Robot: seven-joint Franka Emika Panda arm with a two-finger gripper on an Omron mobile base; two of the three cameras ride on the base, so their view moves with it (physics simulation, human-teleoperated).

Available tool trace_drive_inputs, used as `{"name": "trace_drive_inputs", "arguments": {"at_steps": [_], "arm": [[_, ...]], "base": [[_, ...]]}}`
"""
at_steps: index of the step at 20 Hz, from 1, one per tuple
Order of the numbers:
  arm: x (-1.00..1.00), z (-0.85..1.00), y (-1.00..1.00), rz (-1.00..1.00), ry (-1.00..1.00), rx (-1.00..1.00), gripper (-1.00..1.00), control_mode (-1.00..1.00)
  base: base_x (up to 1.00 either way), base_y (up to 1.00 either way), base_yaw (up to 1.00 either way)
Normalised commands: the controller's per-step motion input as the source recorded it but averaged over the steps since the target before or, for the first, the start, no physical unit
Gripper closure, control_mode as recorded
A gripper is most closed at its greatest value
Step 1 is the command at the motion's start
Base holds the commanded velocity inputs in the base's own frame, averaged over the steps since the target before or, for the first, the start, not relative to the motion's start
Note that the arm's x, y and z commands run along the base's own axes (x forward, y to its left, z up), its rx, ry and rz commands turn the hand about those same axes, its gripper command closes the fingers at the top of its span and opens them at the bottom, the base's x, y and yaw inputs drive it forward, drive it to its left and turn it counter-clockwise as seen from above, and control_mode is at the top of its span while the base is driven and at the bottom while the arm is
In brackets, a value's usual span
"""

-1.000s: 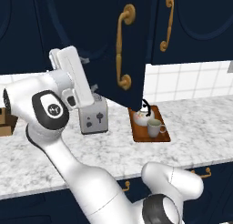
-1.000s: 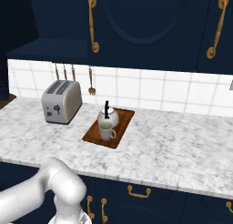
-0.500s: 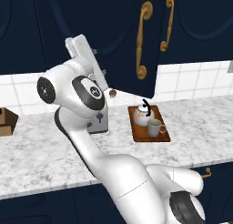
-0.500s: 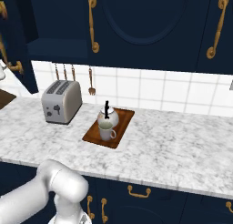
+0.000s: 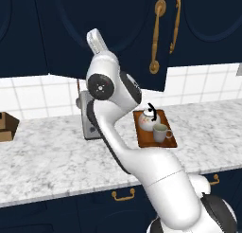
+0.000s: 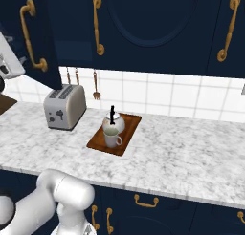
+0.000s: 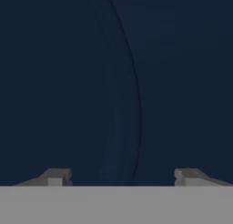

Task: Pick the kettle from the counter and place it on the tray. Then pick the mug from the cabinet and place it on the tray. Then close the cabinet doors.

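Our gripper (image 7: 117, 178) stands wide and empty — the cabinet door (image 7: 136, 82) lies flat straight ahead of the jaws, its panel groove running upright between them. The kettle (image 6: 114, 122) and mug (image 6: 112, 138) sit on the tray (image 6: 130, 131).

The counter (image 6: 191, 157) holds a toaster (image 6: 64, 106) near its back edge, the tray (image 6: 128, 132) beside it, and a cardboard box (image 5: 7, 126).

Glossy white arm (image 5: 156, 170), dark round joints
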Motion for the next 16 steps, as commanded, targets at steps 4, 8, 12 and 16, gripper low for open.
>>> {"name": "trace_drive_inputs", "arguments": {"at_steps": [4, 8, 12, 16], "arm": [[0.68, 0.0, -0.76, 0.21, 0.01, 0.0, -1.0, -1.0], [0.87, 0.0, -0.29, 0.11, 0.02, 0.0, -1.0, -1.0], [0.82, -0.02, -0.32, 0.07, 0.01, 0.0, -1.0, -1.0], [0.84, -0.19, -0.35, 0.07, 0.01, 0.0, -1.0, -1.0]], "base": [[0.0, 0.0, 0.0], [0.0, 0.0, 0.0], [0.0, 0.0, 0.0], [0.0, 0.0, 0.0]]}}
